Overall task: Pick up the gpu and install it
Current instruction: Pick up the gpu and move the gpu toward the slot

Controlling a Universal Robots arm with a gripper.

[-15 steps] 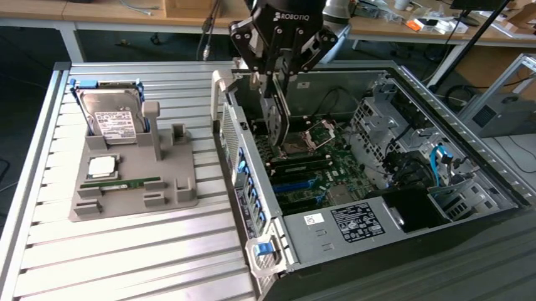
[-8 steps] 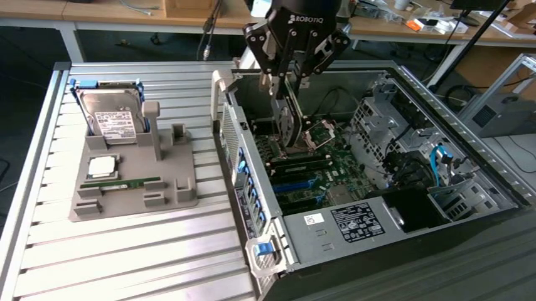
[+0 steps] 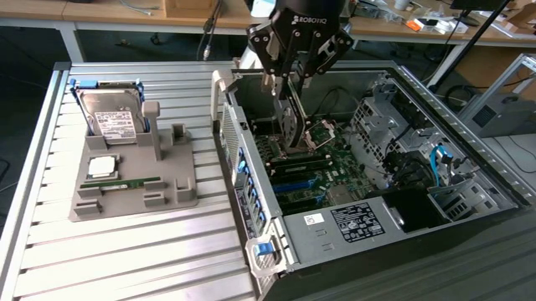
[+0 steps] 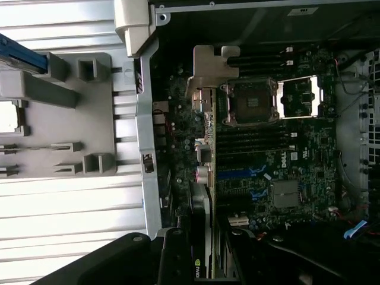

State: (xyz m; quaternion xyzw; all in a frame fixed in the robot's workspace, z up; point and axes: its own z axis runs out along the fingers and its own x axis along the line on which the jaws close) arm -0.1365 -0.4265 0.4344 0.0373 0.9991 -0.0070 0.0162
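Nearest on the ribbed metal table (image 3: 125,251) lies 1 open PC case (image 3: 251,188) on its side, white label sticker (image 3: 356,222) at its near end. At the exterior view's left sits 1 grey parts tray (image 3: 172,194) w/ 1 green memory stick (image 3: 125,184) standing on its long edge, 1 CPU chip (image 3: 102,166) behind it, and 1 HDD (image 3: 113,119) standing upright at the tray's far end.

Further in, the motherboard (image 3: 335,163) covers the case floor. Above it hangs the 1 gpu (image 3: 290,122): a thin flat card, dark and seen nearly edge-on. Its long axis is roughly level. Can't tell how high the lower edge is over the board, or if it touches.

From the wrist cam the gpu (image 4: 209,178) shows a tan edge, w/ its silver end bracket (image 4: 211,65) at the end away from the claw (image 4: 202,264) and a small green logo beside the fingers. Also 1 open CPU socket (image 4: 249,101) beside the bracket.

Above, the claw (image 3: 289,81) is mostly closed, pinching the card's upper edge between its fingers, so the gpu is held inside the case opening.

Farthest back are cluttered workbenches (image 3: 435,25).
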